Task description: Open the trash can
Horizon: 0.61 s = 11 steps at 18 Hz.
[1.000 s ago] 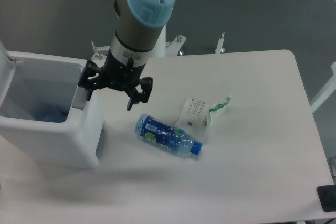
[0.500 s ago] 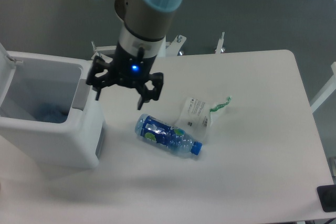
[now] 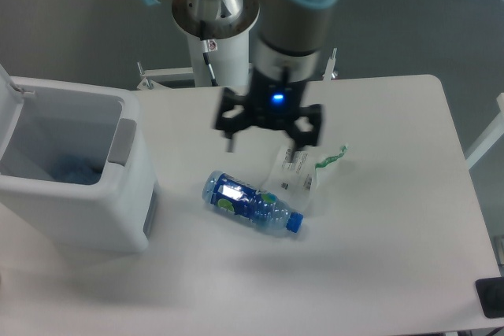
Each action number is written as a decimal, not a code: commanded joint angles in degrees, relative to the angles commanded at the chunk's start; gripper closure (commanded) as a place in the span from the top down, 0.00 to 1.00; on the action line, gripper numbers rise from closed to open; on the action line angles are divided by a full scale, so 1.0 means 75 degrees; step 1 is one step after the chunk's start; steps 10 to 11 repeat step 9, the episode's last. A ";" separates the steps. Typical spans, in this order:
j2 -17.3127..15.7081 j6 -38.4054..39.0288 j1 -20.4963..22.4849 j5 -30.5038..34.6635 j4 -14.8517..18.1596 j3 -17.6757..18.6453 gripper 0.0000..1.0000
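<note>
The white boxy trash can (image 3: 94,210) stands at the left end of the table. Its lid (image 3: 6,96) is swung up at the far left, so the inside shows, with something blue at the bottom. A grey tab (image 3: 120,142) sits on its right rim. My gripper (image 3: 268,141) is open and empty. It hangs over the table middle, well to the right of the can, high above the plastic bottle (image 3: 250,202) and the white packet (image 3: 293,169).
The blue-labelled bottle lies on its side near the table centre, its blue cap pointing right. A white packet with a green strip lies touching it on the right. The table's right edge and a dark object (image 3: 491,297) are at the lower right.
My gripper has moved right, away from the trash can's right rim to above the bottle and packet. It stays open. The can stands open throughout.
</note>
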<state>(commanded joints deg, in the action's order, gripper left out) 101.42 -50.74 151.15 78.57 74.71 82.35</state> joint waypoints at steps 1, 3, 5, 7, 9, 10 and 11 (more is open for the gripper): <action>0.0023 -0.0738 0.0188 0.0000 0.0000 0.0023 1.00; 0.0058 -0.1947 0.0563 0.0047 -0.0011 0.0129 1.00; 0.0187 -0.2572 0.0775 0.0117 -0.0012 0.0188 1.00; 0.0257 -0.2796 0.0893 0.0257 -0.0011 0.0234 1.00; 0.0409 -0.2820 0.0858 0.0491 -0.0058 0.0258 1.00; 0.0409 -0.2820 0.0858 0.0491 -0.0058 0.0258 1.00; 0.0409 -0.2820 0.0858 0.0491 -0.0058 0.0258 1.00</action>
